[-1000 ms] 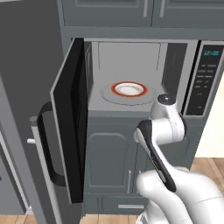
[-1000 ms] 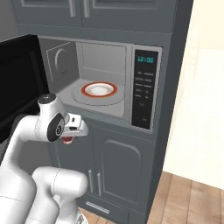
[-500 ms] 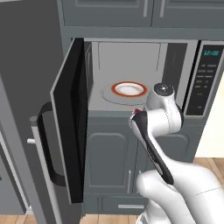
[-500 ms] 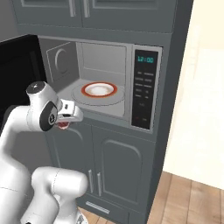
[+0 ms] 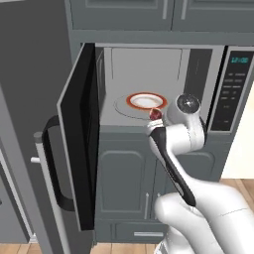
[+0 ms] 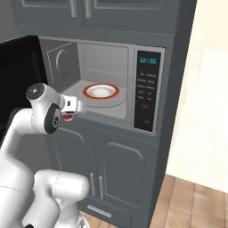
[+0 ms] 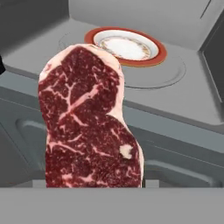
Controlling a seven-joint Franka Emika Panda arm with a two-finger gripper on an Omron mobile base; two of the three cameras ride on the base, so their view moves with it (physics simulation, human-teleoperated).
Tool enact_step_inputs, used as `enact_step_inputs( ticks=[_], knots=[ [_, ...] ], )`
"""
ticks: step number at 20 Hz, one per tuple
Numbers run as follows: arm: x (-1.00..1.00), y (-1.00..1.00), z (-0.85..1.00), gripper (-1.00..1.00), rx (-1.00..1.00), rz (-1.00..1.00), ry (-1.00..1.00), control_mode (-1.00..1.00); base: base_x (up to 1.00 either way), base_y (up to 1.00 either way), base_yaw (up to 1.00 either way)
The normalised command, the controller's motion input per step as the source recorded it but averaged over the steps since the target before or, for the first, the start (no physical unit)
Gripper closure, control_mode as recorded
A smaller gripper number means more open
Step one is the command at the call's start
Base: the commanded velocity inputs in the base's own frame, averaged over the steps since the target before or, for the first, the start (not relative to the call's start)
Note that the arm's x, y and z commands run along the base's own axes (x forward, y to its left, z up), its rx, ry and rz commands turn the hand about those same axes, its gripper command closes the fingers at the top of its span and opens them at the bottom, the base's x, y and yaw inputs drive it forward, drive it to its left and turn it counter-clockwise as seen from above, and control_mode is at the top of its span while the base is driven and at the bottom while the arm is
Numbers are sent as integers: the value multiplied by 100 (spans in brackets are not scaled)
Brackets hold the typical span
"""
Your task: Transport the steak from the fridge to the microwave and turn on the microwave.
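A white plate with an orange-red rim sits at the centre of the frame, grey upper cabinet doors run across the top, grey lower cabinet doors and a wood floor fill the bottom right.

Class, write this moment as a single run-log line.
phase: carrying | gripper: shut on steak | microwave: door open, plate inside | steak: outside, before opening | next: probably place on plate

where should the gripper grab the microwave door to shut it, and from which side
Judging by the pose, take the black vertical handle on the outer face of the open door, coming from the robot's left. The door stands swung wide, edge toward the base, and the handle bows out enough for fingers.
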Motion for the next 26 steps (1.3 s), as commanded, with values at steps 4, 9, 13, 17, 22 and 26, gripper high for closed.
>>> enact_step_inputs(
  ticks=[4, 9, 13, 17, 22, 26],
  knots=[
    [45, 0, 15, 100, 0, 0, -3, -100, 0, 0, 0],
    [44, 0, 37, 100, 2, 0, 2, -100, 0, 0, 0],
    [37, -7, 43, 100, 4, 0, 10, -100, 0, 0, 0],
    [47, -12, 15, 100, 0, 0, 9, -100, 0, 0, 0],
    [67, -3, 0, 100, 0, 0, 9, -100, 0, 0, 0],
    [63, -3, 0, 100, 0, 0, 2, -100, 0, 0, 0]
  ],
)
